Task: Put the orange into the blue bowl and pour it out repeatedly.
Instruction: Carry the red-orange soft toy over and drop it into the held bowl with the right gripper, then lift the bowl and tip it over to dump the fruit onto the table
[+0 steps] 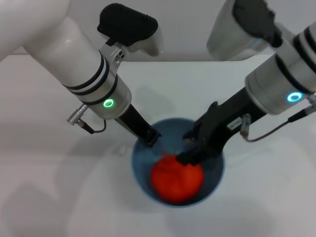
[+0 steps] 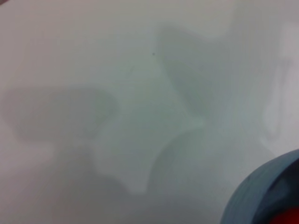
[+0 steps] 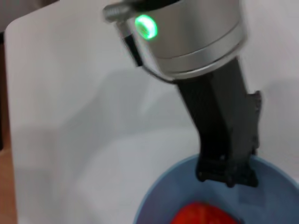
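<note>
The orange [image 1: 175, 181] lies inside the blue bowl [image 1: 142, 163], which my left gripper holds up above the white table near the front. My left gripper [image 1: 151, 137] is clamped on the bowl's far-left rim; the right wrist view shows it [image 3: 227, 175] pinching that rim, with the bowl [image 3: 159, 200] and the orange [image 3: 201, 214] below. My right gripper [image 1: 190, 146] reaches into the bowl from the right with its fingers spread, just above the orange's top. A corner of the left wrist view holds part of the bowl [image 2: 254, 196] and a sliver of the orange [image 2: 287, 218].
The white table [image 1: 59, 173] spreads around the bowl, with only the arms' shadows on it. Its far edge runs behind both arms.
</note>
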You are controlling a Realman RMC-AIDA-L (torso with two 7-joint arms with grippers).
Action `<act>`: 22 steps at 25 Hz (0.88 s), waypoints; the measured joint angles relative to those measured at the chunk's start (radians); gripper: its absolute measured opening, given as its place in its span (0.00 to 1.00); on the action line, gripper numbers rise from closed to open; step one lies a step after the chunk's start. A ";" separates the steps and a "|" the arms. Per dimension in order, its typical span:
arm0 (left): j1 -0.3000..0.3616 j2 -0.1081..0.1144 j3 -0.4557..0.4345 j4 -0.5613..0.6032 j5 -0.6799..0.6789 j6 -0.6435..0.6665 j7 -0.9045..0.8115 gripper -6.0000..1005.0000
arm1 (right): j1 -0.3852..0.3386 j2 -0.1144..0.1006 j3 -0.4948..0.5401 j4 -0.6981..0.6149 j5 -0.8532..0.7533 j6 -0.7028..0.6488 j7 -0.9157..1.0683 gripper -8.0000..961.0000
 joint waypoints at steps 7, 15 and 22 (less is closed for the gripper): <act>0.020 0.007 -0.003 0.004 0.008 -0.064 0.009 0.01 | -0.030 -0.003 0.175 -0.069 -0.040 -0.106 0.094 0.55; 0.189 0.012 -0.013 0.164 0.009 -0.312 0.074 0.01 | -0.164 0.001 0.423 -0.070 -0.172 -0.198 0.114 0.60; 0.590 0.012 0.257 0.472 0.092 -0.882 0.337 0.01 | -0.255 -0.001 0.685 0.035 -0.175 -0.203 0.049 0.61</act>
